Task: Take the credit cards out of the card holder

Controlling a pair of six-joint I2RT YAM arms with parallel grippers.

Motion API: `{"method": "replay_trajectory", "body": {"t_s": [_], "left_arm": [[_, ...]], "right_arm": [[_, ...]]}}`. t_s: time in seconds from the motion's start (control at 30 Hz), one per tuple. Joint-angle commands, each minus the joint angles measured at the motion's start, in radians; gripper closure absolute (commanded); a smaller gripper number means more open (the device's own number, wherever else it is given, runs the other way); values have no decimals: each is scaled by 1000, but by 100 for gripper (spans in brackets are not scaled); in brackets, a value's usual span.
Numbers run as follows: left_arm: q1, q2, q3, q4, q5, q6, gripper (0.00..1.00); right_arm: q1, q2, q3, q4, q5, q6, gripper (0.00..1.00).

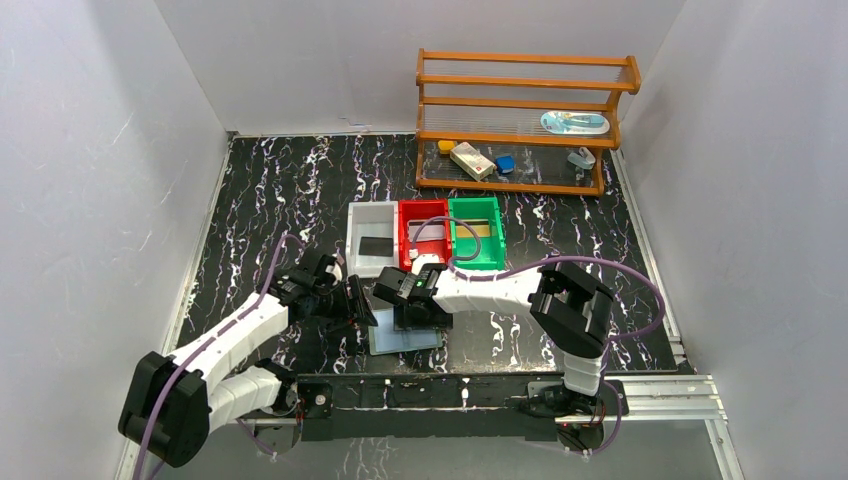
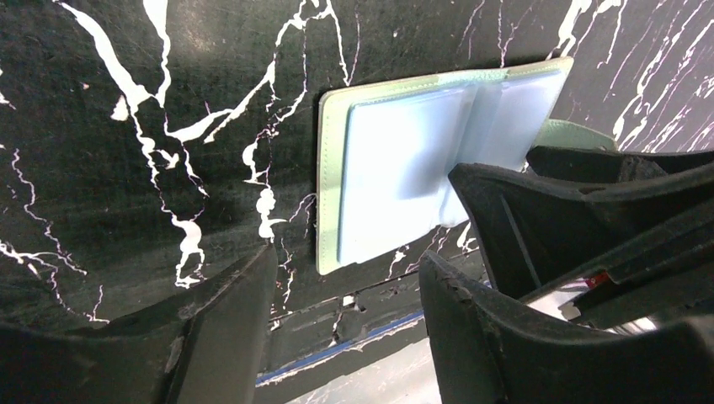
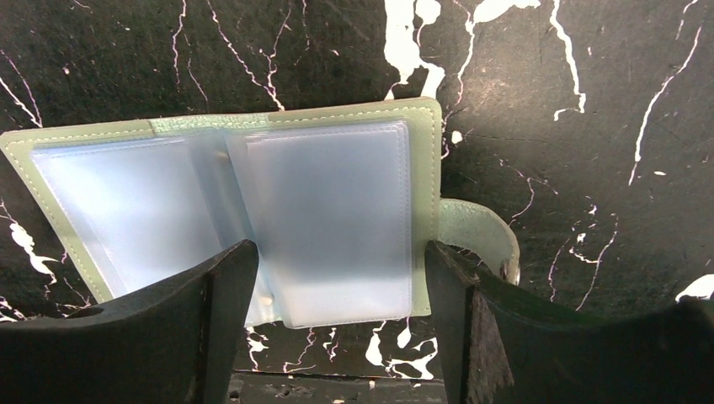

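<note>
With the card holder point(image 3: 328, 210) spread open at 6 o'clock on the worktop point(image 1: 300, 190) and both jaws open, empty, pin its 9 o'clock leaf with the left gripper point(image 2: 349, 261), then lower the right gripper point(image 3: 337, 252) onto the 3 o'clock pocket, possibly already cardless.

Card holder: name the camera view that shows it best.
Right wrist view: the card holder lies open, both clear pocket pages and the tab visible. Left wrist view shows it slanted, its far side blocked by the right gripper. Top external shows its pale lower half, the top partly covered.
</note>
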State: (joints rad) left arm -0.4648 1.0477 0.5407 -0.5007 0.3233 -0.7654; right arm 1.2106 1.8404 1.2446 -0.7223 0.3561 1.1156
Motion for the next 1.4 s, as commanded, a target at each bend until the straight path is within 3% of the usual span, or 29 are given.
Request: {"method": "replay_trajectory", "body": {"t_s": [0.0, 0.1, 0.43, 0.73, 1.03, 1.1, 1.37], "left_arm": [[-4, 19, -27, 35, 27, -27, 41], [-6, 47, -49, 62, 45, -28, 47], [-32, 136, -95, 201, 155, -28, 57], [-56, 149, -85, 226, 158, -19, 68], [-59, 144, -73, 226, 157, -13, 71], [-59, 142, -66, 226, 155, -10, 71], [-63, 189, 4, 217, 160, 44, 70]], "right_arm": [[-3, -10, -19, 30, -15, 8, 19], [-3, 12, -30, 47, -39, 6, 20], [-2, 30, 22, 76, -58, -34, 47], [1, -41, -11, 218, -123, -60, 52], [-3, -121, -77, 287, -109, -37, 52], [-3, -148, -90, 280, -84, -22, 46], [-5, -172, -34, 7, 100, 68, 33]]}}
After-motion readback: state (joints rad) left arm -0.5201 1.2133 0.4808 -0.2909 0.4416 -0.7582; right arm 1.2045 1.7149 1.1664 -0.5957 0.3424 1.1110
